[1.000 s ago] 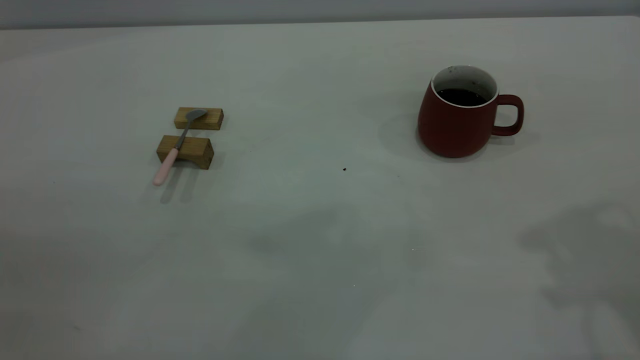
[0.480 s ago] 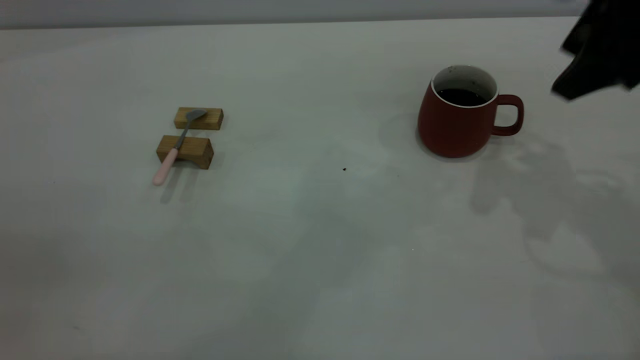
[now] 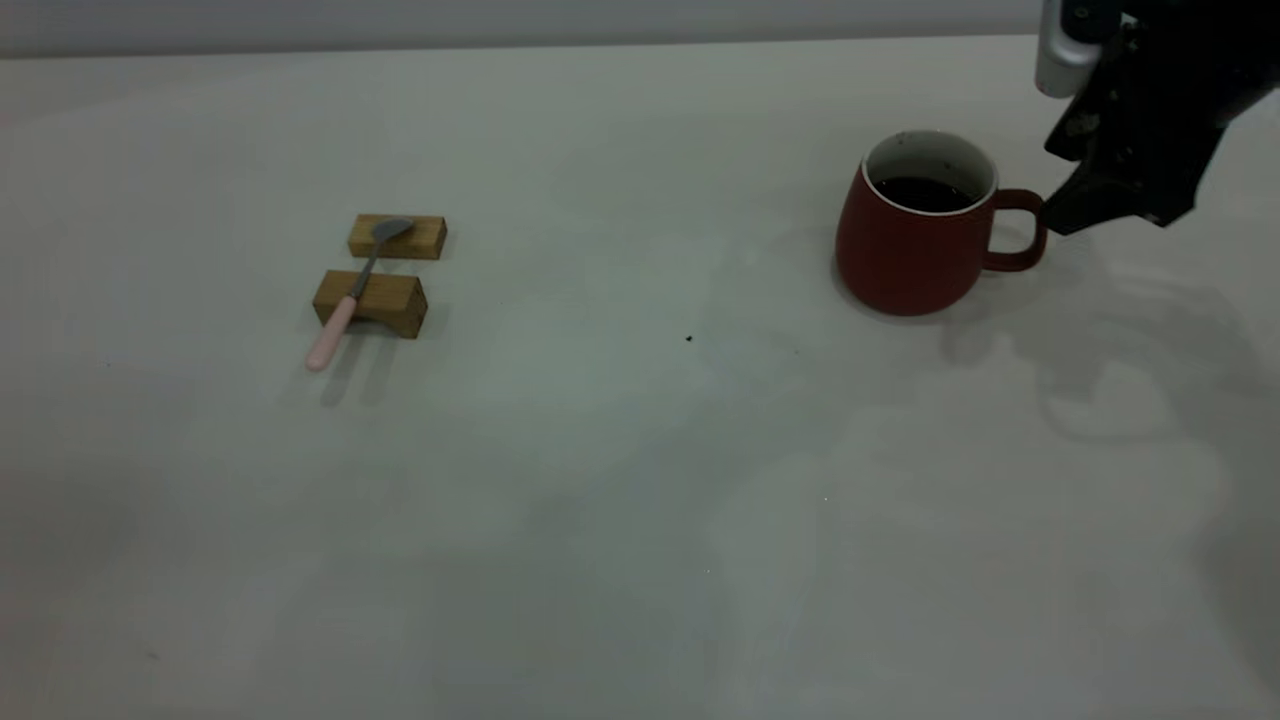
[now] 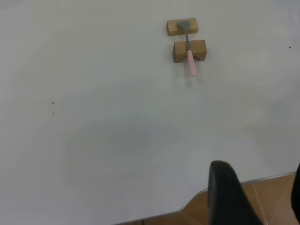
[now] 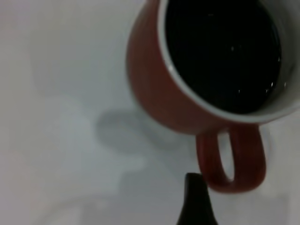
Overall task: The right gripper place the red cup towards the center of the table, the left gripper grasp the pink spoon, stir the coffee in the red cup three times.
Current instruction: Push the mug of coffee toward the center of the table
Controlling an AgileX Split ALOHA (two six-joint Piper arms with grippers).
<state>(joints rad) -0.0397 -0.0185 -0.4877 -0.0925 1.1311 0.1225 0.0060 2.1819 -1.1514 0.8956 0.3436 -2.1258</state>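
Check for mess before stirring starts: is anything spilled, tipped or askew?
Nothing stands out. The red cup stands upright with its coffee inside, the pink spoon lies across the two wooden blocks, and no spill shows on the table.

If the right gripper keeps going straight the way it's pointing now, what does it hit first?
Most likely the loop handle of the red cup. The right gripper points down toward it, its tip just beside the handle in the exterior view. Depth is unclear, so it may slip past onto the table.
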